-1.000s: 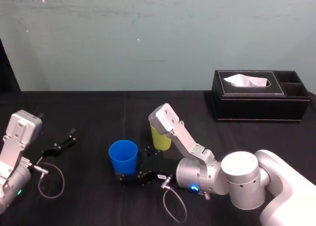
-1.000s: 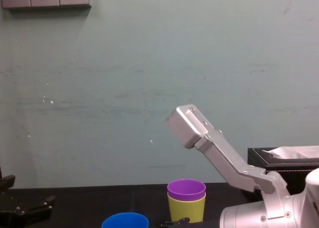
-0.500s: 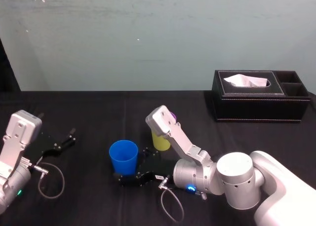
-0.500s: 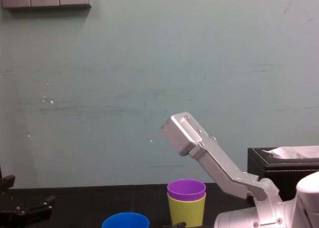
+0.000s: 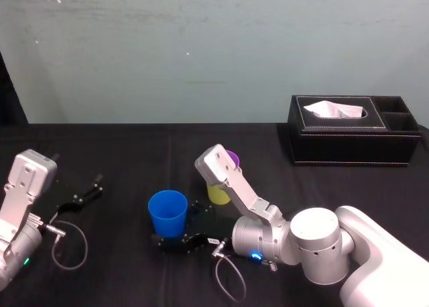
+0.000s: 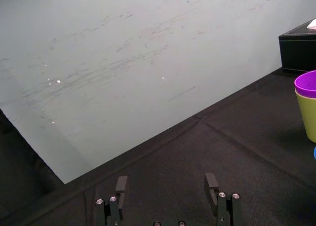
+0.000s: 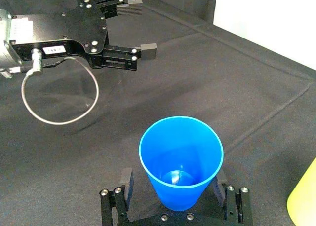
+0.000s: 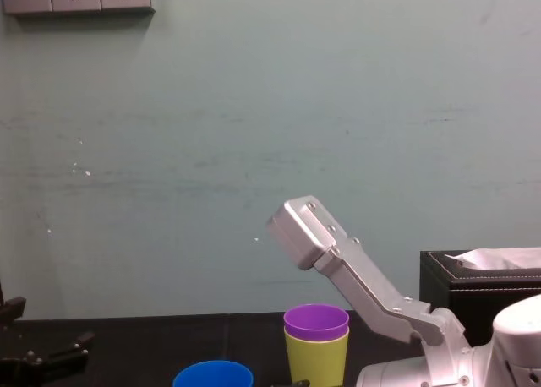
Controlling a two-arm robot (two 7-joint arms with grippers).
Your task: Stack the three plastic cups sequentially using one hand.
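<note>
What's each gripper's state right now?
Left gripper: open, empty, parked on the robot's left.
Right gripper: open, straddling the blue cup, not clamped.

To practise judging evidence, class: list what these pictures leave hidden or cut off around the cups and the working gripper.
- Chest view: blue cup below its rim, cut by the bottom edge.
- Head view: yellow cup and purple cup, largely behind the right arm.
- Right wrist view: whether the jaws of the right gripper touch the blue cup; its wall hides that.

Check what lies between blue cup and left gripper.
Only bare black tablecloth, as the right wrist view shows, separates the blue cup from the parked left gripper. The open right gripper flanks the cup.
</note>
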